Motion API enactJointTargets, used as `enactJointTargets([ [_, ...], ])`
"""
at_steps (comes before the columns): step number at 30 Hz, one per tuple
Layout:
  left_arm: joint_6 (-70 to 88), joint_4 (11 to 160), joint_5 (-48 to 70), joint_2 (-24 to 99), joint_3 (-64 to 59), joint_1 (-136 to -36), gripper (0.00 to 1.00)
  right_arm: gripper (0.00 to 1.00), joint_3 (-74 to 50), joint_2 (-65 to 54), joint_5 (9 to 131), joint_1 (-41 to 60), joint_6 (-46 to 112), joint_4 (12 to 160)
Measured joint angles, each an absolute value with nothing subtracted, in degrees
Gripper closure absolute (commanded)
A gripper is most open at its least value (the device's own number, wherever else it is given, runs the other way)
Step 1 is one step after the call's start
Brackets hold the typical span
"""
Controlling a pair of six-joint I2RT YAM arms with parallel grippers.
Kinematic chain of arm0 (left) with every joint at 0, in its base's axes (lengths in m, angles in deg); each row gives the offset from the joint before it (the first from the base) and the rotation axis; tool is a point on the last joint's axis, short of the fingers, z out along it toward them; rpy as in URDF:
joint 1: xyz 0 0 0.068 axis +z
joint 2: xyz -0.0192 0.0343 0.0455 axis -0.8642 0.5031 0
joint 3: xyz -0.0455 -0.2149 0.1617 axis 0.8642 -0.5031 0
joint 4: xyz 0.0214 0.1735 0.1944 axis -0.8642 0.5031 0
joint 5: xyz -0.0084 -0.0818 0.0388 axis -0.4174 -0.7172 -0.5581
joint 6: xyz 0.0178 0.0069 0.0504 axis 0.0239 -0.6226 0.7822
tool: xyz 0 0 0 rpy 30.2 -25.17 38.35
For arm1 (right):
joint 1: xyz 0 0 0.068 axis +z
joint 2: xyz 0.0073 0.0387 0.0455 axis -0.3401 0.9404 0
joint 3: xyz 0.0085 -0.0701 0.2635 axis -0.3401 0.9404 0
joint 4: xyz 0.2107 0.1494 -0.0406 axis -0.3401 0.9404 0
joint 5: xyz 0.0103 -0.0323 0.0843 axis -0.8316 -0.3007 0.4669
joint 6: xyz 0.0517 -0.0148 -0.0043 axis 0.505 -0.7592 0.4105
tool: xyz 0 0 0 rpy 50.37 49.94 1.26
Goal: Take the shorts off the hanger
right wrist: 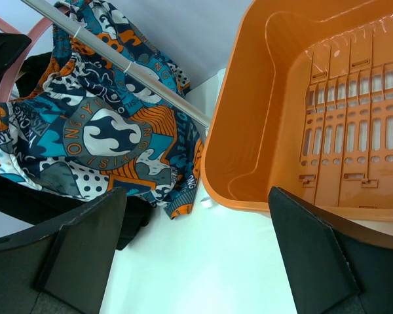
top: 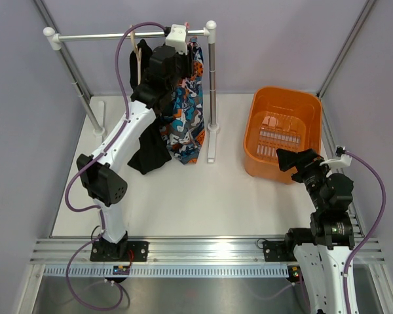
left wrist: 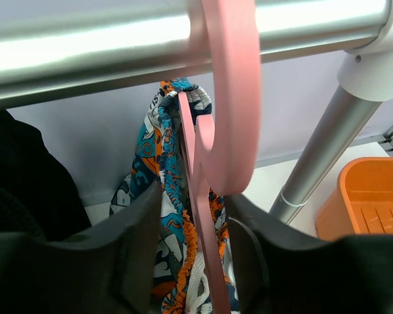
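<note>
Patterned shorts (top: 187, 114) hang on a pink hanger (left wrist: 232, 98) from the rail (top: 105, 36) at the top view's upper centre, with black shorts (top: 147, 154) just left of them. We see the left gripper (left wrist: 195, 255), jaws parted, straddling hanger and waistband without clamping. The right gripper (right wrist: 196, 261), jaws wide and empty, hovers by the orange basket (top: 295, 104).

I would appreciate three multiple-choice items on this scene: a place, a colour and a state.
1. Where does the orange basket stand? A. behind the rack B. right of it C. left of it
2. What colour is the hanger holding the patterned shorts? A. green B. yellow C. pink
3. How are the fingers of the right gripper? A. open, empty B. shut on shorts C. shut on the basket
1 B: seen in the top view. 2 C: pink in the left wrist view. 3 A: wide apart, nothing between.
</note>
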State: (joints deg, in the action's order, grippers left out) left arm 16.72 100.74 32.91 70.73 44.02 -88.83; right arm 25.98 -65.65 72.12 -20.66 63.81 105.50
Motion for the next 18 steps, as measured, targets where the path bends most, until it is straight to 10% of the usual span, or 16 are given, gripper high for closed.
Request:
enactJointTargets([
  [7,17.25,101.22,33.0,70.73,44.02,-88.83,0.68,0.01,25.98,-65.65,72.12,-20.66,63.81,105.48],
  [13,17.94,101.4,32.95,70.73,44.02,-88.83,1.0,0.01,25.98,-65.65,72.17,-20.66,63.81,105.28],
  [18,18.64,101.9,32.6,70.73,44.41,-88.92,1.0,0.01,25.98,-65.65,72.56,-20.66,63.77,104.52],
])
